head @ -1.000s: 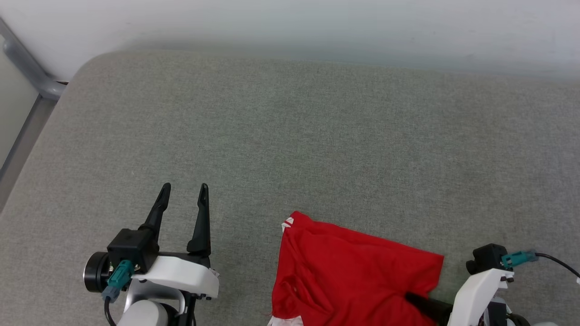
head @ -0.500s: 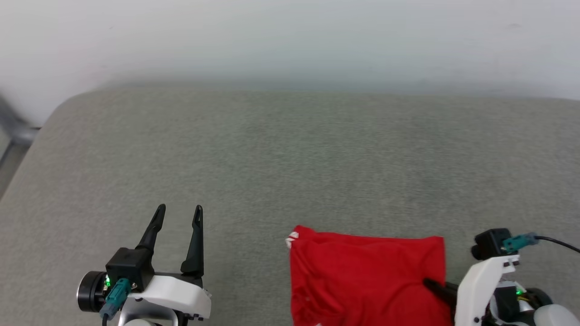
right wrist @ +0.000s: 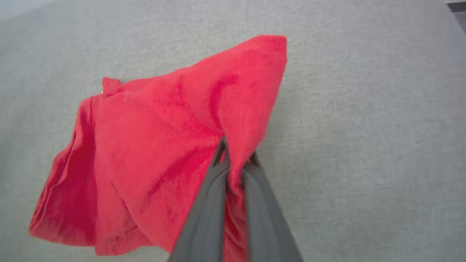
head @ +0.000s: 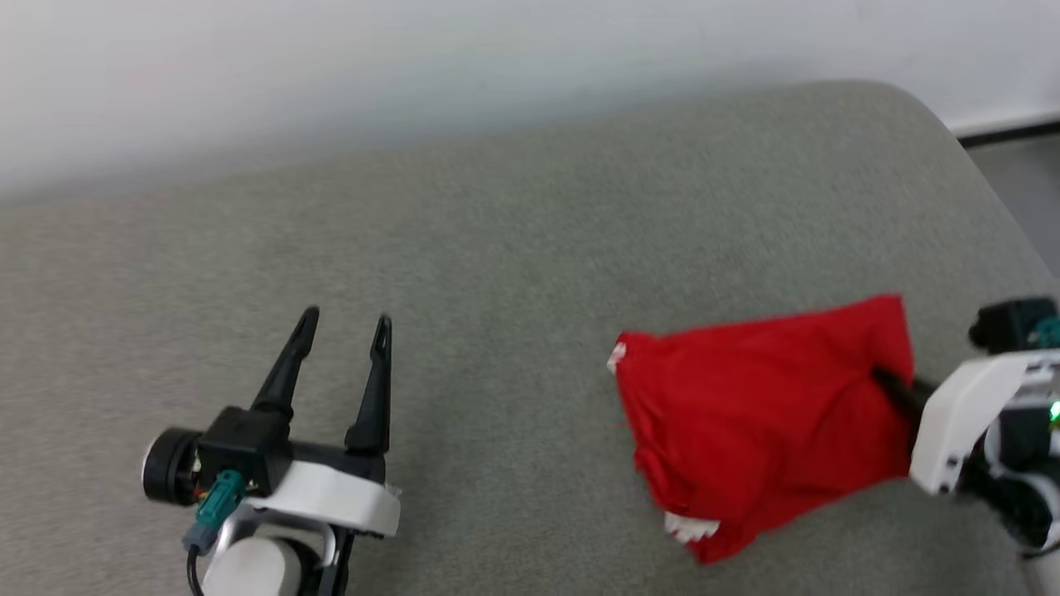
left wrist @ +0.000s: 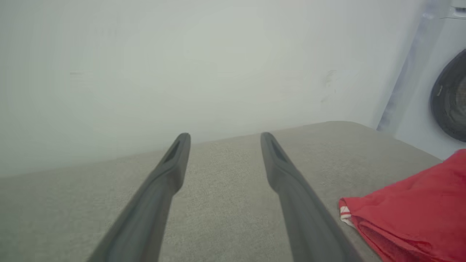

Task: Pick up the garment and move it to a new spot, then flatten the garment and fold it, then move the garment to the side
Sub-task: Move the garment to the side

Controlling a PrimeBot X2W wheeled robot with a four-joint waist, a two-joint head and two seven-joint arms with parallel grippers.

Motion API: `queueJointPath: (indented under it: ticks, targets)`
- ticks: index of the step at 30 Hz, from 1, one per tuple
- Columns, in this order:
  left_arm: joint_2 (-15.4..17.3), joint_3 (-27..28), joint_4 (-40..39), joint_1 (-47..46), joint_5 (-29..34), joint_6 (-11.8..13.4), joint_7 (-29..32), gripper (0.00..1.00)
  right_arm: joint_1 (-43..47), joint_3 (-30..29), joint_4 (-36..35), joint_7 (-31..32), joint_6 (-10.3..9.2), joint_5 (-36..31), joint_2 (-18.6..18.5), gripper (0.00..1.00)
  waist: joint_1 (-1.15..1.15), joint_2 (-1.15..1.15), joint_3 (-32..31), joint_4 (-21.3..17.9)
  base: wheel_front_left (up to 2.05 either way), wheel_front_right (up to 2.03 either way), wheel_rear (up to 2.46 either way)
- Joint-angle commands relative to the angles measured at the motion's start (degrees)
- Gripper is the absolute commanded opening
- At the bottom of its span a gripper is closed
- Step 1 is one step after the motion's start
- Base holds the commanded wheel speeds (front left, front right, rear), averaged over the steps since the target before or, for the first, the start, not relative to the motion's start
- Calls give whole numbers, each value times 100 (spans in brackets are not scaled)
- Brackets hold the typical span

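Garment [right wrist: 164,127] edge hidden w/in R end effector [right wrist: 236,153]

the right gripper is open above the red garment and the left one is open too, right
Not quite: the right gripper is shut on a fold of the red garment, as the right wrist view shows. The left gripper is open, as you said.

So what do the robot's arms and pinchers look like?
Each has two long, thin, dark fingers tapering to points. The left gripper has a black block behind them, a smooth white shell, a round black part on the side and a teal plug with a dark cable. The right gripper has the same white shell and teal plug, plus a tiny green light.
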Motion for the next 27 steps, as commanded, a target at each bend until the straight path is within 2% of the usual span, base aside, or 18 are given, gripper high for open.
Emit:
queueJointPath:
  ticks: [1,5,9,18,25,26,27]
  targets:
    - [33,-5,-28,-111,37,-23,9,100,-191,-52,49,-77,-5,-44,14,0,0,0,538,-453,0,0,0]
    - [85,-107,-161,-539,162,-96,124,100,-870,-354,494,-443,-5,-210,-110,0,0,0,1110,-638,0,0,0]
    - [177,-216,-289,-1029,326,-241,244,100,-1496,-737,993,-730,-5,-505,-377,0,0,0,1715,-635,0,0,0]
    - [306,-405,-581,-1868,609,-444,475,100,-2529,-1418,1910,-1293,-6,-1230,-1053,0,0,0,2713,-353,0,0,0]
    - [292,-518,-695,-2242,686,-531,520,100,-2935,-1641,2431,-1769,-6,-1693,-1357,0,0,0,3173,-54,0,0,0]
    - [287,-517,-689,-2254,688,-526,508,100,-2952,-1676,2519,-1830,-6,-1787,-1366,22,0,0,3199,-28,0,0,0]
    - [276,-523,-675,-2262,685,-513,503,100,-2977,-1709,2601,-1931,-6,-1862,-1379,31,0,0,3217,-3,0,0,0]
